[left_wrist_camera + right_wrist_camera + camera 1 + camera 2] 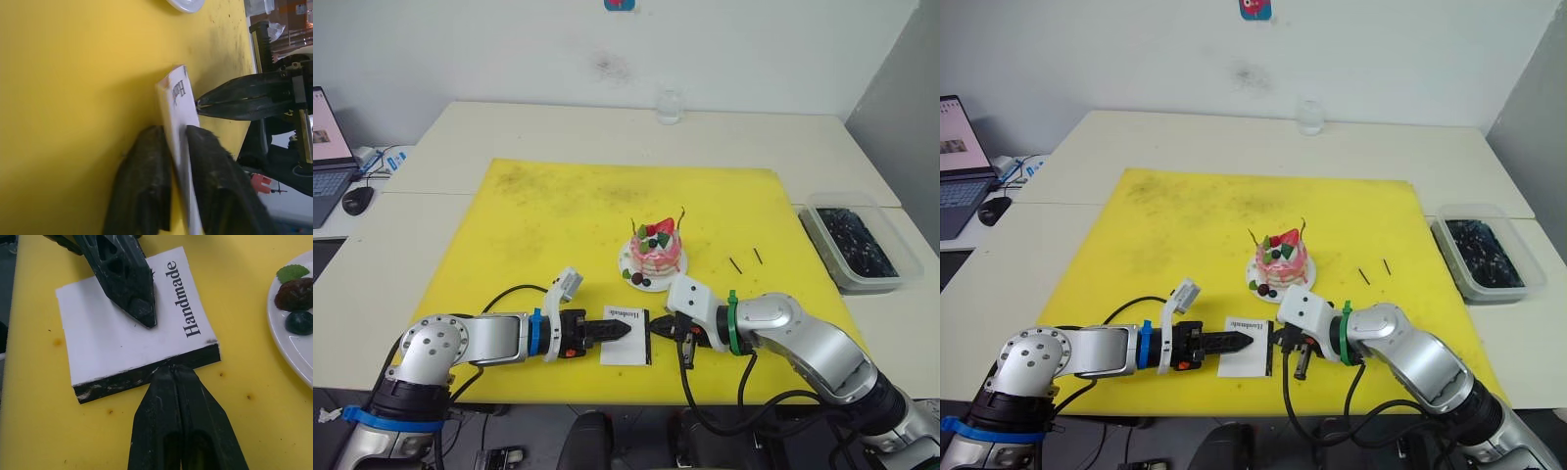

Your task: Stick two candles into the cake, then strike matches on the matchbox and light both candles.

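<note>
two thin candles (681,216) are standing in the cake (656,249), one at its 11 o'clock edge and one at its 1 o'clock edge, and the cake is sitting on its white plate (628,260) near the middle of the yellow mat (529,225). two short dark matches (745,259) are lying on the mat at the cake's 3 o'clock, apart from each other and well clear of the plate. the matchbox (626,339) is lying at the cake's 6 o'clock, near the mat's front edge, its black strip facing the right gripper (171,373). the left gripper (172,147) is reaching in from 9 o'clock and clamping the box, one finger over its white top and one under it. the right gripper is coming from 3 o'clock with its fingers pressed together, tips touching the black strip; whether a match is pinched between them is too small to tell. a clear tub (858,240) of dark bits is sitting off the mat at 3 o'clock, a glass (670,106) at 12 o'clock, a laptop (330,147) far at 9 o'clock.
</note>
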Motion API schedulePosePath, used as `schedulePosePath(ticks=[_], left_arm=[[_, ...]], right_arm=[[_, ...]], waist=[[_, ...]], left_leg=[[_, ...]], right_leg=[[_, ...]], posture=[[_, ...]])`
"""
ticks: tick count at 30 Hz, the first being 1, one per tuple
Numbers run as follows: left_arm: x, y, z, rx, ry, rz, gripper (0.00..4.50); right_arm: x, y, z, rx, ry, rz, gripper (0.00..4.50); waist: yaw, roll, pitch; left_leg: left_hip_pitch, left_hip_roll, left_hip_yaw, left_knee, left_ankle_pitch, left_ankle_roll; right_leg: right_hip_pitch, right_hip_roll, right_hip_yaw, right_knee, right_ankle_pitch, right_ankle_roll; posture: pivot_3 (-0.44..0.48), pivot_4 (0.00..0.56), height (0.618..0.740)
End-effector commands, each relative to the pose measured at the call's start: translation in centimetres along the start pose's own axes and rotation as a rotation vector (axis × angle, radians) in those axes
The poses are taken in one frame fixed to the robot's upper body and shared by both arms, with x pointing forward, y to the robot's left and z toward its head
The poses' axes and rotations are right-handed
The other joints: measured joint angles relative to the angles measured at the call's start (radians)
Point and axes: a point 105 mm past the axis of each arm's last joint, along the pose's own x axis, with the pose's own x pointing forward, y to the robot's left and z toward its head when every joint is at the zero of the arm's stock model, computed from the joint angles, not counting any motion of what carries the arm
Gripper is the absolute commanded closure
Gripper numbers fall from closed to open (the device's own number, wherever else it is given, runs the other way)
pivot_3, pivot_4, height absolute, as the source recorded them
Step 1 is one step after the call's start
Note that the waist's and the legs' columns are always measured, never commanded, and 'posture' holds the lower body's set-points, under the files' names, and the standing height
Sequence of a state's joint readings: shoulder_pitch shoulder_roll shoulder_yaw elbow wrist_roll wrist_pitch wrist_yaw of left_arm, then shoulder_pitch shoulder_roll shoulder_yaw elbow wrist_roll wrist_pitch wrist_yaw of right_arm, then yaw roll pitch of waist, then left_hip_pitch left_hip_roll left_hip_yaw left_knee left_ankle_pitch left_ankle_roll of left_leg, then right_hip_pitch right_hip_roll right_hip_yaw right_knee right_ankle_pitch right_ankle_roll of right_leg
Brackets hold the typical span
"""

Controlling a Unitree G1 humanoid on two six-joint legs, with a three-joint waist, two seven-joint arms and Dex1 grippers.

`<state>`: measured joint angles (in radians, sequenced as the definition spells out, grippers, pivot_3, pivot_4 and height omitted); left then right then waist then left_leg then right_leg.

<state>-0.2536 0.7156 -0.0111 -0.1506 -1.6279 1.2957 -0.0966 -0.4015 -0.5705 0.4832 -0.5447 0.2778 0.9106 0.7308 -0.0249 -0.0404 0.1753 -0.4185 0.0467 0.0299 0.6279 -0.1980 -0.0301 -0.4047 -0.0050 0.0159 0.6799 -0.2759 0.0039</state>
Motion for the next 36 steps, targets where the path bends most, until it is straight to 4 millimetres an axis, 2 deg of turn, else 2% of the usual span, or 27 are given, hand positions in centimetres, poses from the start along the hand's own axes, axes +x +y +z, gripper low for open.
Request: schedulePosePath(ticks=[1,4,6,9,14,20,23,27,36], left_arm=[[-0.5,-3.1,0.1,0.053,0.050,-0.137,4.47],[-0.8,-4.7,0.5,0.062,0.059,-0.215,4.47],[-0.4,-5.1,0.8,0.050,0.052,-0.238,4.47],[1.3,-3.7,0.2,-0.008,0.061,-0.202,4.47],[3.0,-1.7,-0.8,-0.054,0.075,-0.133,4.47],[3.4,-0.7,-1.3,-0.061,0.080,-0.089,4.47],[3.4,-0.5,-1.2,-0.062,0.071,-0.086,3.70],[3.2,-0.5,-0.8,-0.061,0.058,-0.090,2.44],[3.1,0.2,-0.6,-0.070,0.049,-0.064,2.44]], right_arm=[[-2.1,-1.0,1.2,-0.011,-0.045,-0.066,4.50],[-4.5,-2.2,1.5,0.005,-0.047,-0.120,4.50],[-5.9,-2.6,1.4,0.013,-0.034,-0.146,4.50],[-7.1,-2.7,0.4,0.019,0.012,-0.167,4.50],[-6.1,-1.4,-0.9,0.029,0.041,-0.131,4.50],[-4.6,-0.4,-1.6,0.027,0.053,-0.094,4.50],[-4.2,-0.5,-2.0,0.025,0.073,-0.084,4.50],[-3.9,-0.6,-2.4,0.019,0.099,-0.068,4.50],[-2.9,0.1,-1.7,0.003,0.085,-0.023,4.50]], waist=[[0.001,0.000,0.000],[0.001,0.000,0.000],[0.002,0.000,0.000],[0.004,0.000,0.000],[0.001,0.000,0.000],[0.001,0.000,0.000],[0.001,0.000,0.000],[0.001,0.000,0.000],[-0.001,0.000,0.000]], left_leg=[[0.000,0.000,0.000,0.000,0.000,0.000],[-0.001,0.000,0.000,0.000,0.000,0.000],[-0.001,0.000,0.000,0.000,0.000,0.000],[0.000,0.000,0.000,0.000,0.000,0.000],[0.000,0.000,0.000,0.000,0.000,0.000],[0.000,0.000,-0.001,0.000,0.000,0.000],[0.000,-0.001,0.000,0.001,0.000,0.000],[0.000,-0.001,-0.001,0.001,0.000,0.000],[0.001,0.000,-0.001,0.000,0.000,0.000]], right_leg=[[0.000,0.000,0.000,0.000,0.000,0.000],[0.000,0.000,0.000,0.000,0.000,0.000],[0.000,0.000,0.000,0.000,0.000,0.000],[0.000,0.000,0.000,0.000,0.000,0.000],[-0.001,0.001,0.000,0.000,0.000,0.000],[0.000,0.001,0.000,0.001,0.000,0.000],[0.000,0.000,0.001,0.000,0.001,0.001],[0.000,0.000,0.000,0.000,0.001,0.001],[0.000,0.001,0.000,0.001,0.001,0.001]], posture=[[0.000,0.150,0.740],[0.000,0.150,0.740],[0.000,0.150,0.740],[0.000,0.150,0.740],[0.000,0.150,0.740],[0.000,0.150,0.740],[0.000,0.150,0.740],[0.000,0.150,0.740],[0.000,0.150,0.740]])
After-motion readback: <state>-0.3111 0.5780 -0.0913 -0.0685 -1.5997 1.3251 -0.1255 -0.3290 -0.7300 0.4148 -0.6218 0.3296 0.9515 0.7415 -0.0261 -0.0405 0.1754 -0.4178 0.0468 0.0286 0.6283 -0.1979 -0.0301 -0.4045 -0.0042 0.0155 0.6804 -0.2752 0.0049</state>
